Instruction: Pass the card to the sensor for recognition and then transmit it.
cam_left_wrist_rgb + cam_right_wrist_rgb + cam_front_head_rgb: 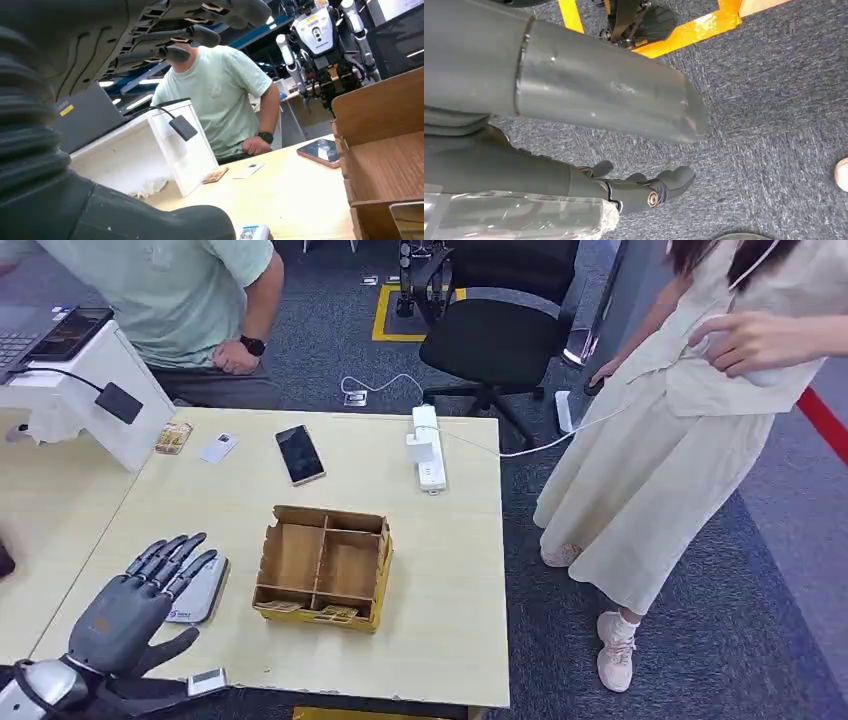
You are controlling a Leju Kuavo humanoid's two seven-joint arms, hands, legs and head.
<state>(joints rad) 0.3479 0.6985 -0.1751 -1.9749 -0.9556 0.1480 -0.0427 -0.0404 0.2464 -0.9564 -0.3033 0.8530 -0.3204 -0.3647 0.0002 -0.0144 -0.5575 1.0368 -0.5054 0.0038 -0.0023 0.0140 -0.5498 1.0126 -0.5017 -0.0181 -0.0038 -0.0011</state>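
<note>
Wooden counter [455, 570], divided box [325, 565] at centre.
Left hand [135, 605] spread wide, empty, over grey sensor [203, 590]; right hand [644, 187] open; labels unreadable.

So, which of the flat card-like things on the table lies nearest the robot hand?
The small white card at the table's far side, beyond the left robot hand; the other lies a little farther, by the white stand.

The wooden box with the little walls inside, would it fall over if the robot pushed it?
Probably not. The wooden box looks low and wide and sits flat on the table, so it should slide rather than tip. Its thin panels suggest it is fairly light and stiff. The cards lying in its front compartments might shift.
</note>
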